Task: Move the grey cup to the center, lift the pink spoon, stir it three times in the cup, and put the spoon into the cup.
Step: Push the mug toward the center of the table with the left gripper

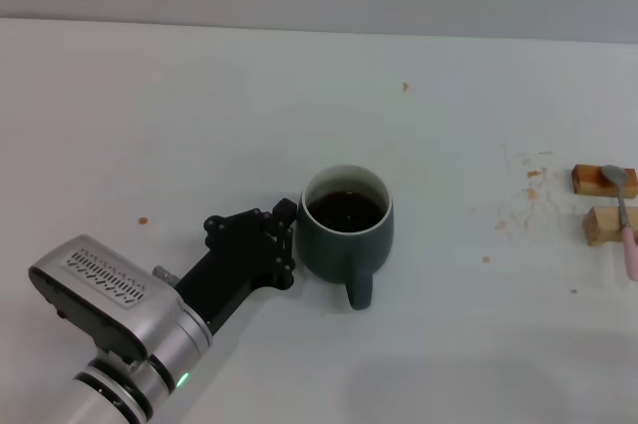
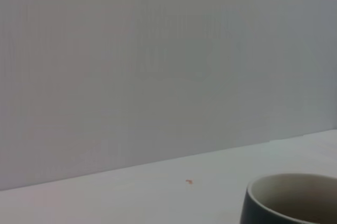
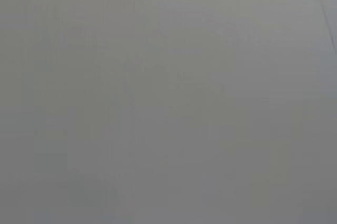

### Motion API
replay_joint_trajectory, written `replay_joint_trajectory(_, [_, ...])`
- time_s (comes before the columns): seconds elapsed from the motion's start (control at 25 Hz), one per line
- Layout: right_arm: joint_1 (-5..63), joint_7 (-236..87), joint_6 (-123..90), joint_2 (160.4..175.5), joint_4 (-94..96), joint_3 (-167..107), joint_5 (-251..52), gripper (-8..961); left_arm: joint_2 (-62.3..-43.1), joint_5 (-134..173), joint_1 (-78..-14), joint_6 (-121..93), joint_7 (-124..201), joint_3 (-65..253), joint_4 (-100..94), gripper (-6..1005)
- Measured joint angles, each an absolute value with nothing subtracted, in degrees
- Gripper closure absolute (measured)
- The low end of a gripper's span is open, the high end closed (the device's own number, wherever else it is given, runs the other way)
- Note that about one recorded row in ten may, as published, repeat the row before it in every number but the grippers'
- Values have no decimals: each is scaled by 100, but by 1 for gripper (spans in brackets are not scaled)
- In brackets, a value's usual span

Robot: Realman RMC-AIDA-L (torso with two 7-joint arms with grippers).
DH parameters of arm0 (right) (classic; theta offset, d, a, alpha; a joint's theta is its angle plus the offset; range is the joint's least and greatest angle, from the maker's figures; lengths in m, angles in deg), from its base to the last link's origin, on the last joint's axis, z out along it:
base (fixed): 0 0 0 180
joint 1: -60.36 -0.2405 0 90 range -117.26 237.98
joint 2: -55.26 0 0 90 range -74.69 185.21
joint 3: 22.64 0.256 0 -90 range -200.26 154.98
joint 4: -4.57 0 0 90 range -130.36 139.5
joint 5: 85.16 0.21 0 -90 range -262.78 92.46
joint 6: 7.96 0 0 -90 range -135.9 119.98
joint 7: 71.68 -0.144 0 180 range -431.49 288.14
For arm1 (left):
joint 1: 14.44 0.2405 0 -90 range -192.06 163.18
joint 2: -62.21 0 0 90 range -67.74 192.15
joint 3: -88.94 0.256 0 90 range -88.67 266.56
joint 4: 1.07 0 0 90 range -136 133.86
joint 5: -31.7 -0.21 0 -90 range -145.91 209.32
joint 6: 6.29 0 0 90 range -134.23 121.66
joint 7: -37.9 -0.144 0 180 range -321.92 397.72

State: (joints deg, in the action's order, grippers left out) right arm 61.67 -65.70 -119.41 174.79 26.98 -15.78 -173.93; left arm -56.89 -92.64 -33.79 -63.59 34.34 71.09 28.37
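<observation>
Left gripper [image 1: 284, 234], black, seen in head view low beside rounded dark blue-grey ceramic mug [image 1: 347, 227], touching or nearly so; fingers shut on nothing. Mug judged heavy, spill-prone. Slim pink-handled spoon [image 1: 624, 216], propped on tan wooden blocks [image 1: 598, 202], best pinched at handle. Left wrist view: mug rim [image 2: 295, 195] seen. Right wrist view: nothing shown.

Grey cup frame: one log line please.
left tool at grey cup side | pink spoon across wooden blocks | right arm unseen

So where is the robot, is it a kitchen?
Probably not a kitchen; more likely a lab test bench. There's just a plain white table, a bare grey wall, a grey cup and a pink spoon propped on wooden blocks.
</observation>
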Motion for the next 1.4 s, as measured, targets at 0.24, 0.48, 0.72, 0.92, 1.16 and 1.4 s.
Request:
replay_joint_trajectory(0.24, [6168,-6570,-11941,17479,2698,-1585,-17392,209,-5688,-9216,-3412,-6358,3461,6901,2592,1001])
replay_joint_trajectory(0.48, [6154,-6570,-11924,17479,2698,-1588,-17393,213,-5689,-9215,-3453,-6359,3469,6853,2578,1001])
replay_joint_trajectory(0.72, [6174,-6570,-11851,17483,2698,-1588,-17377,216,-5689,-9251,-3550,-6342,3473,7093,2837,1001])
replay_joint_trajectory(0.92, [6248,-6570,-11671,17486,2698,-1588,-17352,219,-5689,-9266,-3630,-6334,3474,7276,2956,1001])
replay_joint_trajectory(1.16, [6298,-6570,-11346,17488,2699,-1587,-17345,223,-5688,-9266,-3648,-6333,3474,7326,3027,1001])
replay_joint_trajectory(1.4, [6285,-6570,-10999,17486,2780,-1589,-17344,227,-5688,-9266,-3739,-6309,3474,7455,3039,1001])
